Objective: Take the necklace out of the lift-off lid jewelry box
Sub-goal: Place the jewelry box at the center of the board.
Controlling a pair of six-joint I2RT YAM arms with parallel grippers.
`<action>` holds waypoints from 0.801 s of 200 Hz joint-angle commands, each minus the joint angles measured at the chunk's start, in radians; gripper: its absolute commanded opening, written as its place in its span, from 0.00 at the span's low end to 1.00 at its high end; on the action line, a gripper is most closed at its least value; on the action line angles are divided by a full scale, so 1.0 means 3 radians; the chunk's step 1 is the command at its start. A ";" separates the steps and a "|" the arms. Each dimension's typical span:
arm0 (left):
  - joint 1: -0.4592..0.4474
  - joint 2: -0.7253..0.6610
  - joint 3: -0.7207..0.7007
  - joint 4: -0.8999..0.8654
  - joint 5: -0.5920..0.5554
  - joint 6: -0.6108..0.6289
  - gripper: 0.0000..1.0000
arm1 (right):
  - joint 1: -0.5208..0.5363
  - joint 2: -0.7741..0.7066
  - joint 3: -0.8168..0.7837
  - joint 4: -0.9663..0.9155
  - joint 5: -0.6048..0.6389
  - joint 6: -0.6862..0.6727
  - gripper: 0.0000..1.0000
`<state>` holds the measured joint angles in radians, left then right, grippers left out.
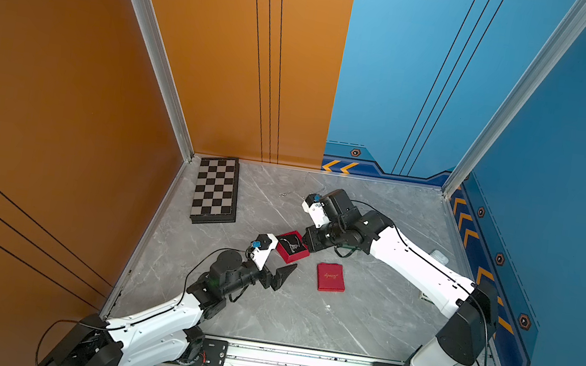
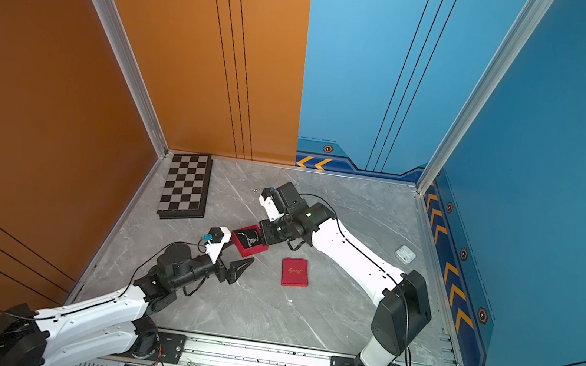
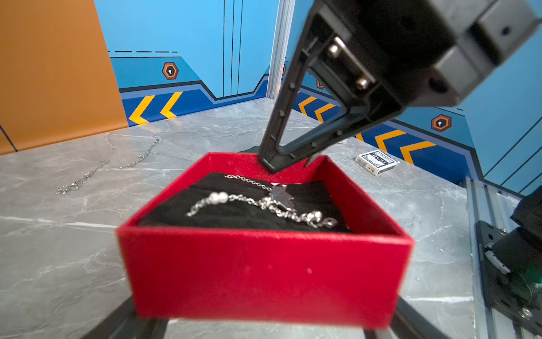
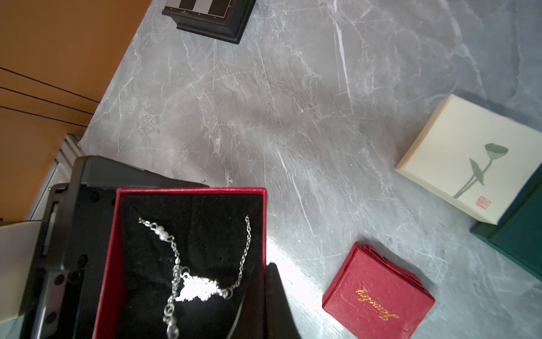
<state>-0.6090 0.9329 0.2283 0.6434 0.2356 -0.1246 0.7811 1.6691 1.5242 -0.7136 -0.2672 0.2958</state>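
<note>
Necklace on the black cushion inside the open jewelry box.

Chessboard sits far left in both top views. A loose chain, plain in the left wrist view, is only specks from above. Left gripper stands spread wide just beside the box, and the left wrist view cuts off its fingers at the frame edge. Right gripper is closed at the box's far rim. It may be pinching the wall, but no view makes that clear, and the necklace lies loose on the cushion. Lid lies flat on the table to the right of the box, apart from it. A cream box with a flower drawing shows in the right wrist view alone.
</note>
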 commanded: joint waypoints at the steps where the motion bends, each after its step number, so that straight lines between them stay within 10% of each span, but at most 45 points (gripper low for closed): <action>1: 0.0024 0.0008 -0.0006 0.0009 -0.0033 -0.0030 0.97 | 0.0010 0.0008 0.0038 0.0031 -0.0053 0.0062 0.00; 86: 0.0021 -0.0154 -0.0105 -0.0037 -0.0273 -0.0235 0.99 | 0.0058 0.0026 -0.0122 0.0216 0.0988 0.0150 0.00; 160: 0.0040 -0.0700 0.0086 -0.0889 -0.1231 -0.0501 0.98 | 0.0277 0.0230 -0.0904 0.1160 0.1747 0.0532 0.00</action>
<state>-0.6083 0.7712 0.2096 0.5064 0.0185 -0.2375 0.8333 1.7031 1.3170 -0.4969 0.1505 0.3809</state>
